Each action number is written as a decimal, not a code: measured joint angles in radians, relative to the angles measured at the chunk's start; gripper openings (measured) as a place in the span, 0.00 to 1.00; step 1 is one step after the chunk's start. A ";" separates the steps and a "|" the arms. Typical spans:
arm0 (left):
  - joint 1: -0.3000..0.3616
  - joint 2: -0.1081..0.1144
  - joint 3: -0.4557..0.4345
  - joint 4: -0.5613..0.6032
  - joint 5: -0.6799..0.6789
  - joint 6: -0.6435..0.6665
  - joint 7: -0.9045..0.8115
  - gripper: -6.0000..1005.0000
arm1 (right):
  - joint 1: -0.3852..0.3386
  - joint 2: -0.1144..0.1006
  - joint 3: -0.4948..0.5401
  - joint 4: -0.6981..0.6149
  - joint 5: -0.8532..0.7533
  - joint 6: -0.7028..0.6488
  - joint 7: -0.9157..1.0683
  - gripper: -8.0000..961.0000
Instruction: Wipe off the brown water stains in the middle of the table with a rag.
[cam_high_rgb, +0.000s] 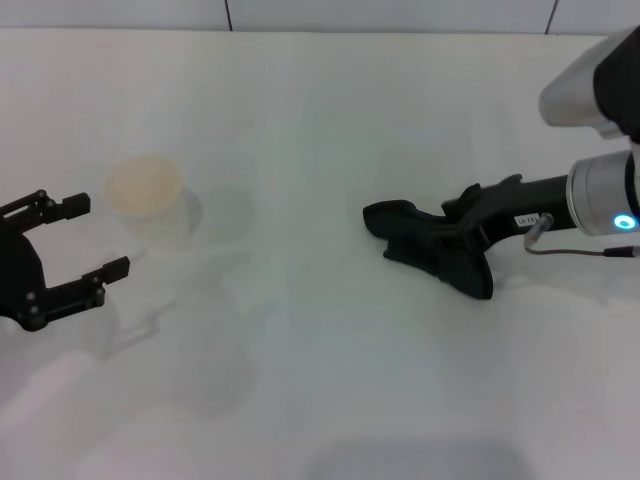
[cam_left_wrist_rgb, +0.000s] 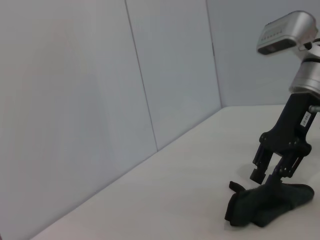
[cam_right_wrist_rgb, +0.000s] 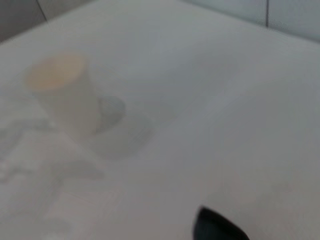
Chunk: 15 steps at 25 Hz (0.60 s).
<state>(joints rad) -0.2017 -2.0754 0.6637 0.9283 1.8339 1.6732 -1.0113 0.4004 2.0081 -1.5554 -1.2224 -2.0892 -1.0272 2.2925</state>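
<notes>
The black rag (cam_high_rgb: 430, 252) lies spread on the white table (cam_high_rgb: 320, 110) right of the middle. My right gripper (cam_high_rgb: 456, 230) reaches in from the right and presses down on it. In the left wrist view that gripper (cam_left_wrist_rgb: 272, 175) stands upright on the rag (cam_left_wrist_rgb: 265, 206), its fingers partly open at a raised fold. A dark corner of the rag (cam_right_wrist_rgb: 217, 229) shows in the right wrist view. The brown water stains are not visible in any view. My left gripper (cam_high_rgb: 95, 237) rests open at the far left, holding nothing.
A pale translucent cup (cam_high_rgb: 146, 196) with an orange-tinted rim stands on the table left of centre, just beyond the left gripper; the right wrist view shows the cup (cam_right_wrist_rgb: 65, 95) too. A panelled wall runs along the table's far edge.
</notes>
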 joint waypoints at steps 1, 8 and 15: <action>0.000 0.000 0.000 0.000 -0.001 0.000 0.000 0.76 | -0.004 0.000 0.007 -0.002 0.022 -0.003 -0.020 0.38; -0.001 0.000 -0.002 0.000 -0.011 -0.009 -0.009 0.76 | -0.054 0.001 0.050 -0.006 0.232 -0.029 -0.256 0.64; -0.002 0.000 -0.003 0.006 -0.011 -0.001 -0.024 0.76 | -0.072 0.000 0.056 0.002 0.276 -0.104 -0.371 0.89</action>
<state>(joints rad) -0.2036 -2.0754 0.6611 0.9344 1.8226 1.6720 -1.0356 0.3281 2.0078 -1.4998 -1.2207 -1.8127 -1.1309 1.9220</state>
